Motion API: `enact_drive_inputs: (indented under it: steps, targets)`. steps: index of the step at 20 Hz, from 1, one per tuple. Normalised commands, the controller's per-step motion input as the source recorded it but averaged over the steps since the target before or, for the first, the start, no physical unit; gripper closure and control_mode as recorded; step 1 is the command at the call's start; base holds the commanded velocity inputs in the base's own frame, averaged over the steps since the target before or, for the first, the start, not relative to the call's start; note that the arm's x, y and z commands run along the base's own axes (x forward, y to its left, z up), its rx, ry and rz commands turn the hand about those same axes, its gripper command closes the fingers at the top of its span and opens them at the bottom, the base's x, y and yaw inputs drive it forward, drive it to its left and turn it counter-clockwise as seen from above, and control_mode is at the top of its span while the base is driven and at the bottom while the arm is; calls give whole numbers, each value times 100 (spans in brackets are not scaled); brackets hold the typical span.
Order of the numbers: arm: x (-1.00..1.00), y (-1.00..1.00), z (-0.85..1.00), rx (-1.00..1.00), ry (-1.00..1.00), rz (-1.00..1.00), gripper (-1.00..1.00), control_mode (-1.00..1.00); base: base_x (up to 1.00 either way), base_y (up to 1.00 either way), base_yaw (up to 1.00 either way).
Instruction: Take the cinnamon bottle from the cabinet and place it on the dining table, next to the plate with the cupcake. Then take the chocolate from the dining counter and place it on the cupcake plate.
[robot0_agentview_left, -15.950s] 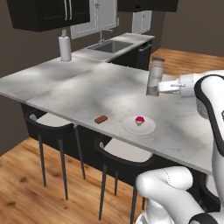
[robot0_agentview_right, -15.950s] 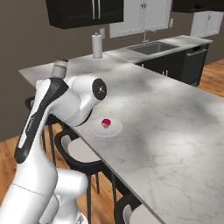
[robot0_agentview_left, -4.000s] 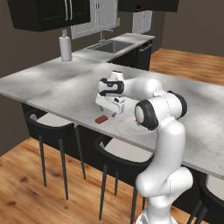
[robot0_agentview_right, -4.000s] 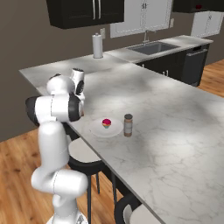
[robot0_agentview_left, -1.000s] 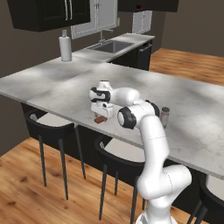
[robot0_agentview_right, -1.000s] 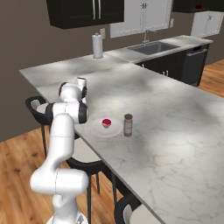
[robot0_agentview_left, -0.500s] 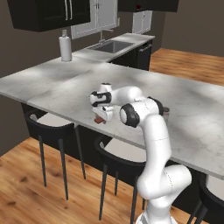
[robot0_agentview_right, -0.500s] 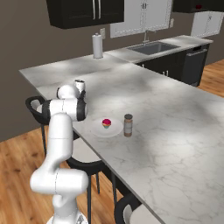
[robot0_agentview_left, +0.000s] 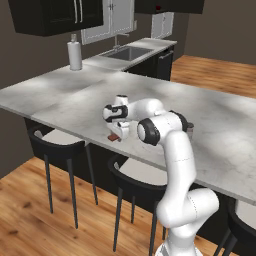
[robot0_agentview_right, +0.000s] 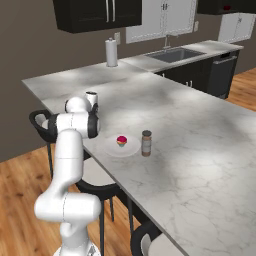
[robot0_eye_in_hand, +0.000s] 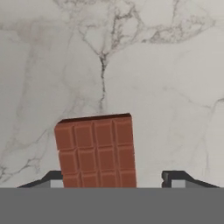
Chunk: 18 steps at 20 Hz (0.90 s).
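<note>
The chocolate, a reddish-brown segmented bar, lies flat on the marbled dining counter near its front edge. My gripper points straight down over it, one fingertip at the bar's left edge and the other standing off its right edge with a gap, so the jaws are open around it. From the left base the gripper sits low on the chocolate. The cinnamon bottle stands upright just right of the white plate, which carries the cupcake.
A white paper towel roll stands at the far corner, with a sink set in the back counter. Dark stools are tucked under the front edge. Dark wall cabinets hang above.
Over the last second the hand has turned slightly over the chocolate at about the same height and the jaws have stayed open. The cinnamon bottle, carried in the earliest frames, now stands beside the plate.
</note>
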Motion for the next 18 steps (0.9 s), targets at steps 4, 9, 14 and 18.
enact_drive_inputs:
  steps: [4,9,14,18]
  targets:
    - [-26,-15,-22,0,1,0,100,-100,0,0,0]
    - [-33,-17,1,0,1,2,100,-100,0,0,0]
    - [-41,-25,18,0,-3,10,100,-100,0,0,0]
    - [-52,-36,23,0,-18,26,100,-100,0,0,0]
